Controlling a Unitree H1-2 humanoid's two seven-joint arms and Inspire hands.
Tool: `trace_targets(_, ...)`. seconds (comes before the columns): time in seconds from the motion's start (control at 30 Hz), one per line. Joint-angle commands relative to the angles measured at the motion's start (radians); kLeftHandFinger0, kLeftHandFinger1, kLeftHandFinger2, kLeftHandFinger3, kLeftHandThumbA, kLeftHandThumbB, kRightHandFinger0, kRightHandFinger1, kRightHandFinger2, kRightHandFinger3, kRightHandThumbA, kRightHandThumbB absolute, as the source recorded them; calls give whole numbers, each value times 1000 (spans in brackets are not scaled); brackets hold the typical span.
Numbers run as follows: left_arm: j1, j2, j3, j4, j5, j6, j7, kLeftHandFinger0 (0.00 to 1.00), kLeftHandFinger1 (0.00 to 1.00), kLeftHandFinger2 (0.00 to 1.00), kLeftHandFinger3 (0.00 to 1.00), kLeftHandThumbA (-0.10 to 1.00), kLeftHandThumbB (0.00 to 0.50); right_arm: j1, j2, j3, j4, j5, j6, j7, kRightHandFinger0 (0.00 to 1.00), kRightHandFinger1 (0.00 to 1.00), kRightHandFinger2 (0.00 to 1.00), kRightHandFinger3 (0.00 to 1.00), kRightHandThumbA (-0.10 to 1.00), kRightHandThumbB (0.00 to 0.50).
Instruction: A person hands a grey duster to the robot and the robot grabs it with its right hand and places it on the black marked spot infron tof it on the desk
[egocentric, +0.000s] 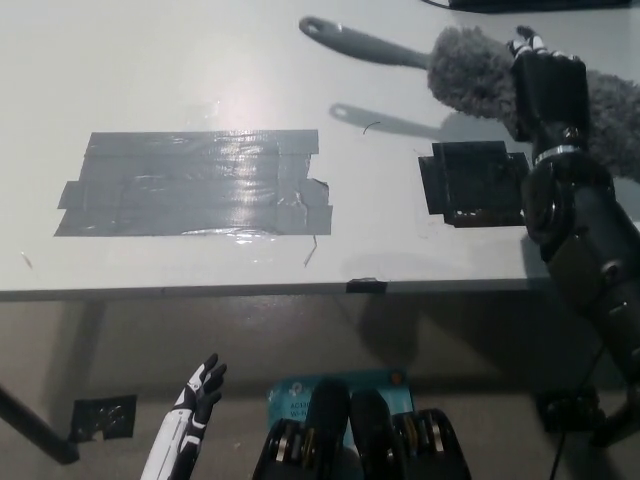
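Grey duster held above the desk's far right corner.

Black right hand (545, 85) is closed around the fluffy head of the duster (470, 72), handle jutting left in the air, apparently clear of the surface. Soft, light pile will squash and may slip; the stiff handle offers firmer purchase. The black marked spot (473, 184) lies just nearer, by the desk's (180, 70) front edge. White left hand (200, 395) rests low, fingers spread, holding nothing.

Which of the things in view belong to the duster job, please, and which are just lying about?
Job in hand:
grey duster, held above the desk
black right hand, shut on its fluffy head
black marked spot, bare

Just lying about:
grey tape patch on the desk
white left hand, resting below the desk edge, fingers apart
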Motion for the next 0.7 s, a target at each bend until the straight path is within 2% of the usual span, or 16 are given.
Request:
trace_targets(0.0,-11,6,-2,-22,6,-37,-3,1000,1000,1000,1000,1000,182,-84,-22,-5,22,77,-127,20,31,441,842,722,-34,236)
trace_targets(0.03,-13,7,-3,-26,6,-35,-6,1000,1000,1000,1000,1000,181,-86,-19,-20,10,121,-101,143,161,580,981,916,113,279)
trace_targets(0.07,-17,7,-4,-24,6,-38,-6,1000,1000,1000,1000,1000,179,-87,-24,-23,-15,158,-79,270,482,801,1000,1000,346,325)
trace_targets(0.1,-18,7,-4,-24,7,-38,-5,1000,1000,1000,1000,1000,179,-94,-33,-19,-31,201,-64,440,1000,1000,1000,1000,509,433)
trace_targets(0.17,-22,10,-4,-24,9,-40,-6,1000,1000,1000,1000,1000,177,-104,-39,-9,-46,222,-22,573,1000,1000,1000,1000,613,495)
trace_targets(0.23,-26,11,-4,-30,6,-30,-9,1000,1000,1000,1000,1000,181,-104,-46,-8,-72,237,-5,630,1000,1000,1000,1000,621,500)
trace_targets(0.27,-30,9,-4,-30,3,-28,-10,1000,1000,1000,1000,1000,182,-108,-56,-7,-109,267,3,711,1000,1000,1000,1000,676,500)
trace_targets(0.33,-32,13,-1,-31,4,-27,-9,1000,1000,1000,1000,1000,175,-112,-70,14,-178,269,40,790,1000,1000,1000,1000,714,500)
trace_targets(0.4,-39,15,0,-27,4,-27,-10,1000,1000,1000,1000,1000,171,-117,-90,36,-286,257,109,863,1000,1000,1000,1000,700,500)
trace_targets(0.5,-41,16,-3,-25,5,-29,-12,1000,1000,1000,1000,1000,165,-117,-120,49,-399,258,123,916,1000,1000,1000,1000,689,500)
trace_targets(0.57,-41,14,-5,-25,8,-29,-11,1000,1000,1000,1000,1000,166,-119,-142,45,-492,290,156,978,1000,1000,1000,1000,685,500)
trace_targets(0.63,-37,15,-5,-29,3,-19,-16,1000,1000,1000,1000,1000,187,-129,-164,30,-578,361,199,1064,1000,1000,1000,1000,736,500)
trace_targets(0.67,-37,16,-5,-29,3,-18,-16,1000,1000,1000,1000,1000,192,-131,-170,6,-619,413,243,1097,1000,1000,1000,1000,688,500)
